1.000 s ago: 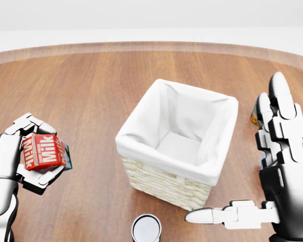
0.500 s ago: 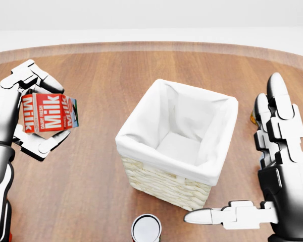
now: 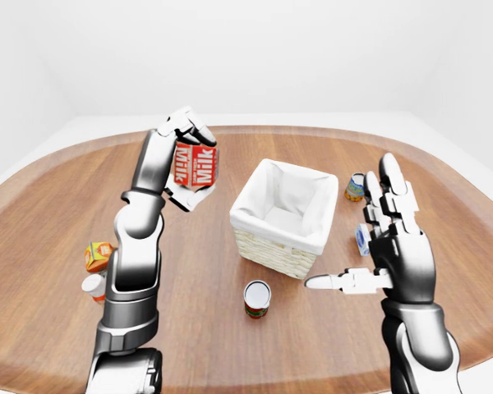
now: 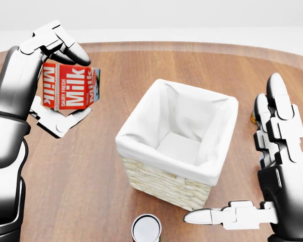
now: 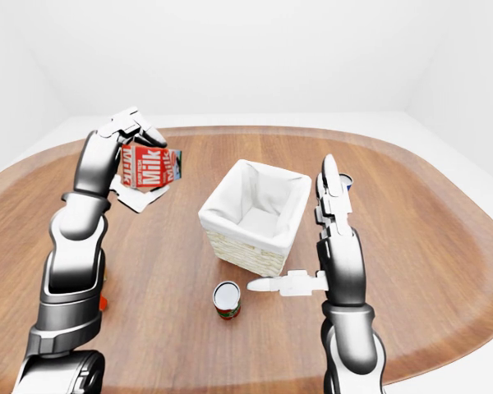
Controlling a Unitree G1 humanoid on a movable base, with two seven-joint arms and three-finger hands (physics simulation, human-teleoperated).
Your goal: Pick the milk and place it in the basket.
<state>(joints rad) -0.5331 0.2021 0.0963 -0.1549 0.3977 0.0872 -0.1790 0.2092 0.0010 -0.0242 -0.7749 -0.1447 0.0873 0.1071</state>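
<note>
My left hand (image 4: 60, 83) is shut on the red milk carton (image 4: 70, 87) and holds it in the air at the upper left of the head view, to the left of the basket. The basket (image 4: 166, 176) is woven, with a white cloth lining, and stands in the middle of the wooden table. It looks empty inside. My right hand (image 4: 272, 166) is open, fingers upright and thumb pointing left, to the right of the basket and holding nothing.
A tin can (image 4: 146, 228) stands just below the basket in the head view. An orange carton (image 3: 98, 255) and a white bottle (image 3: 93, 286) sit at the left by my left arm. A can (image 3: 355, 187) and a blue item (image 3: 361, 239) sit right of the basket.
My left hand has lifted the milk carton up and to the right, toward the basket. The right hand has stayed almost still.
</note>
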